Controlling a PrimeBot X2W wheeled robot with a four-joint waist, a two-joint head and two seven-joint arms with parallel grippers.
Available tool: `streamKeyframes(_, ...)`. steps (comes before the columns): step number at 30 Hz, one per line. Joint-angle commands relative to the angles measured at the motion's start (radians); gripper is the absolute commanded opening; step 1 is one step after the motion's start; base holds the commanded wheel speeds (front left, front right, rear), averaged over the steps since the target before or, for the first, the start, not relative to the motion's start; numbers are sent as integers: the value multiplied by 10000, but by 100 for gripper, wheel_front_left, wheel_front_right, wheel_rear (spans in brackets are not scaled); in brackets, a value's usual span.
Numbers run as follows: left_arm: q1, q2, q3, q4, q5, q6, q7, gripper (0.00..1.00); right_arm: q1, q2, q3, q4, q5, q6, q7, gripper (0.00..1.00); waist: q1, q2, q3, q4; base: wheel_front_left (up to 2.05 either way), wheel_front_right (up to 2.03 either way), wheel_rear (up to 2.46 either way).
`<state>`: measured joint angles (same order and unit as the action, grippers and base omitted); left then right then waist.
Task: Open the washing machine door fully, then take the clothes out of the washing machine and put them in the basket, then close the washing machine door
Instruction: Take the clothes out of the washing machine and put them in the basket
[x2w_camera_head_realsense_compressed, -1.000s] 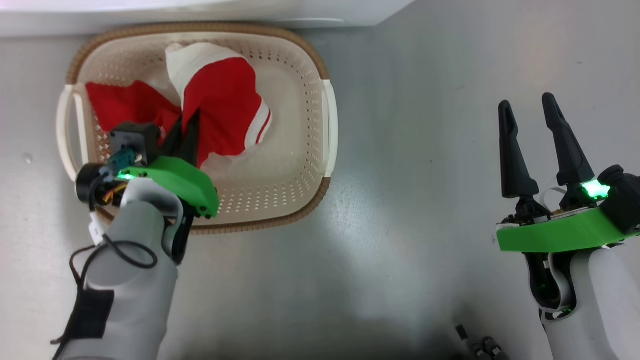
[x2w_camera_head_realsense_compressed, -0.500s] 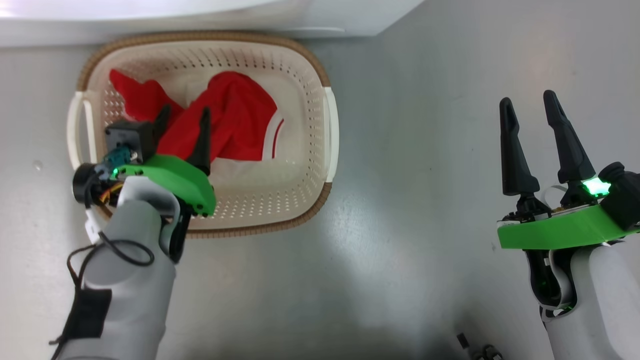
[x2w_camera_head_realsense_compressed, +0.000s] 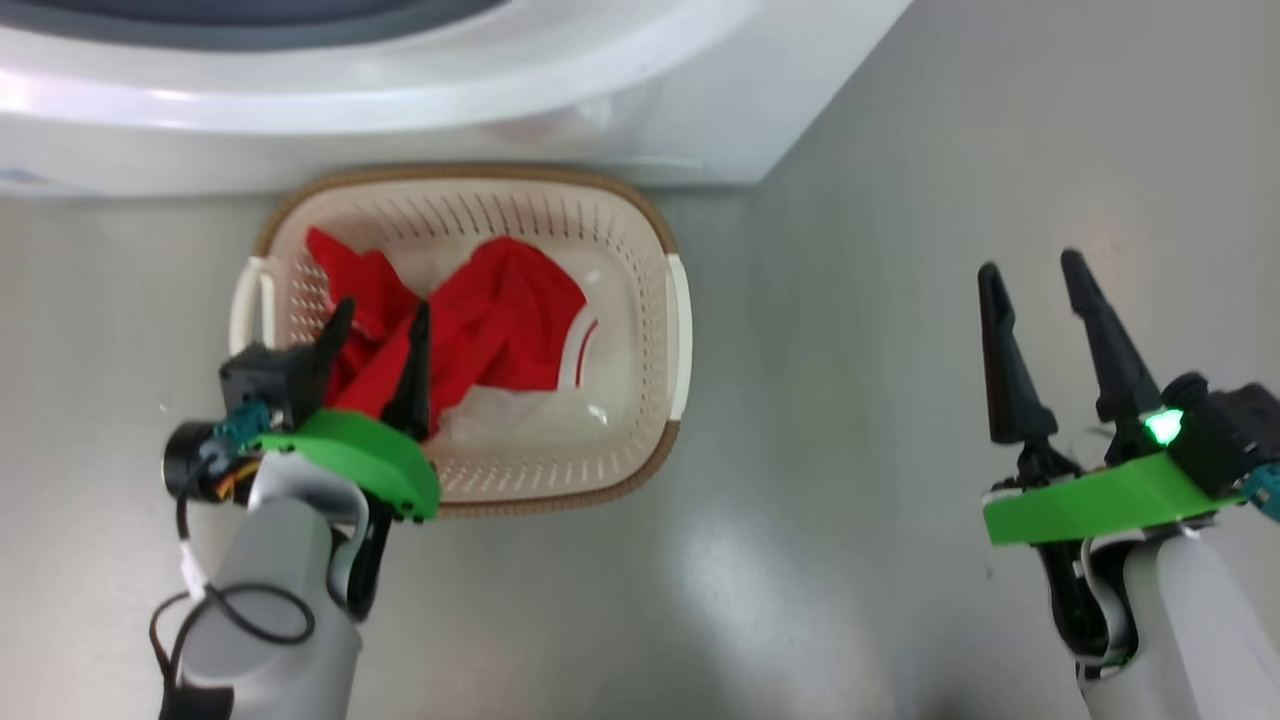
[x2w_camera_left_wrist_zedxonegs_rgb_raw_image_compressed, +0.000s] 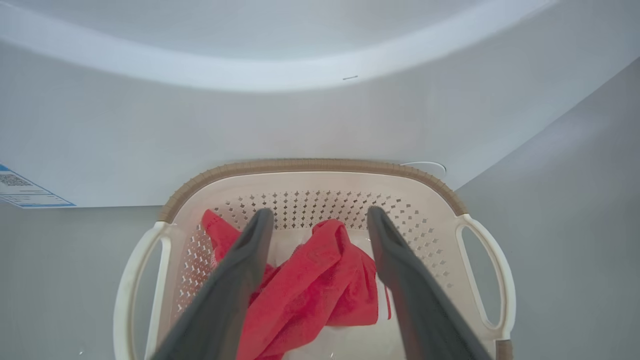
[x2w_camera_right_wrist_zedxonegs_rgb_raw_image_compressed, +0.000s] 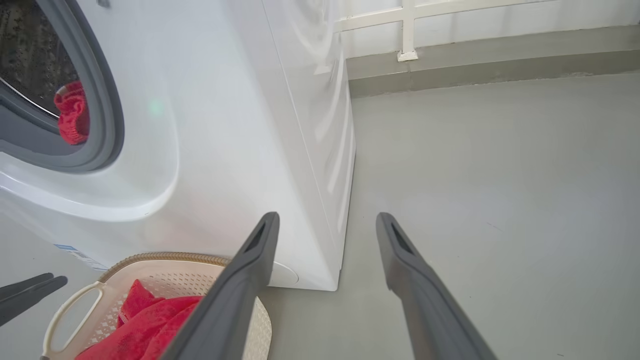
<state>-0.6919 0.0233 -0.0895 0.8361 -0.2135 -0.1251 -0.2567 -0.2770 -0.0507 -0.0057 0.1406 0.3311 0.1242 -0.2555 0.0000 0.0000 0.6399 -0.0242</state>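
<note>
left pincer (x2w_camera_head_realsense_compressed: 382, 312) spread wide above the basket (x2w_camera_head_realsense_compressed: 470, 172), gripping nothing; the red clothes (x2w_camera_head_realsense_compressed: 510, 320) lie loose in it, just below and between its fingers. right pincer (x2w_camera_head_realsense_compressed: 1031, 265) wide too, empty, well apart.

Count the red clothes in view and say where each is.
2. One red garment lies in the basket; a second red bundle sits inside the washing machine. More may hide deeper in its drum.

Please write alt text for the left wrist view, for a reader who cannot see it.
The open left gripper points at red clothes lying in a cream basket with a brown rim. Behind the basket stands the white washing machine, on a grey floor.
</note>
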Motion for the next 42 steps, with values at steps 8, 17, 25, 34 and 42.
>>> streamKeyframes(8,1741,271,551,-1291,79,-55,-51,100,1070,-150,297,85,-89,65,-63,100,0,0,-2103,342,0,0,0)
streamKeyframes(17,3211,270,729,-2731,611,-55,-51,100,2069,-254,305,277,22,65,-63,100,0,0,-3539,433,0,0,0)
streamKeyframes(25,4434,270,1084,-4258,927,-55,-51,100,2810,-310,227,261,95,65,-63,100,0,0,-4399,427,0,0,0)
streamKeyframes(34,5659,270,1179,-5488,814,44,-51,100,3509,-315,129,195,143,65,-63,100,0,0,-5129,482,0,0,0)
streamKeyframes(42,6723,270,1385,-6426,760,183,-51,100,3942,-316,30,19,161,65,-63,100,0,0,-5522,491,0,0,0)
